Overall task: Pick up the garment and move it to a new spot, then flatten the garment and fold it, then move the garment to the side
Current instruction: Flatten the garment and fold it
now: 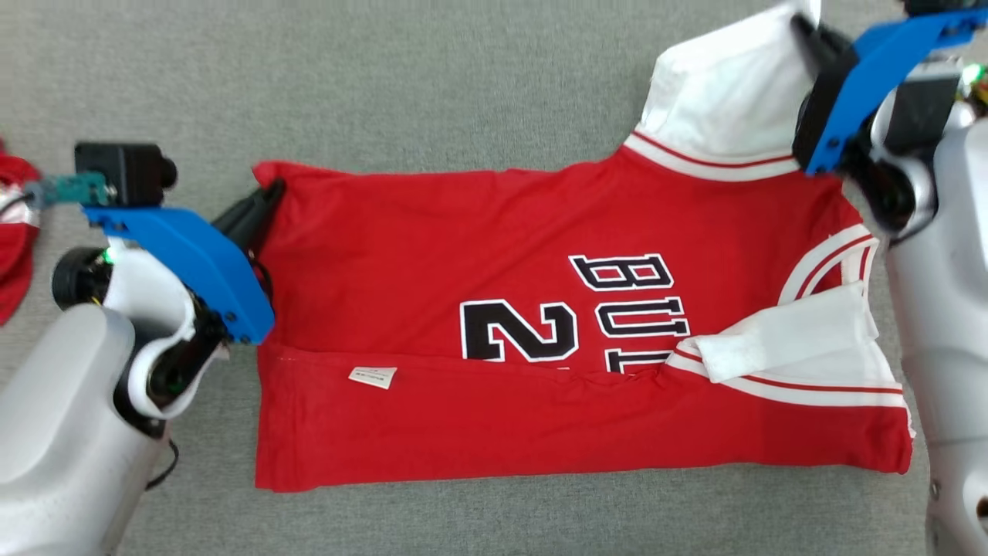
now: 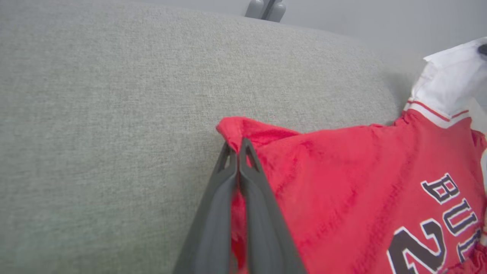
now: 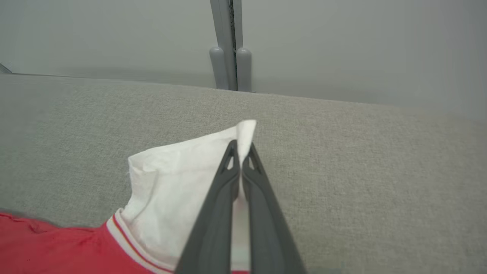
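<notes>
In the head view you see the red jersey lying spread on the grey cloth surface, its black number and letters facing up and its near long edge folded over onto itself, with a small white label on that folded strip. Your left gripper sits at the jersey's far left corner, fingers pinched together on the red hem there. Your right gripper is at the jersey's far right end, clamped on the tip of the white sleeve, which stands up off the surface. A second white sleeve lies folded across the jersey's near right part. Off the jersey's left end, well apart from it, a bit of another red cloth shows at the frame edge. In the left wrist view the two dark fingers press flat against each other with the jersey's red corner caught between them and bunched above the tips. In the right wrist view the fingers are likewise squeezed tight, gripping the white sleeve near its peak; beyond the jersey a grey post rises behind the surface.
</notes>
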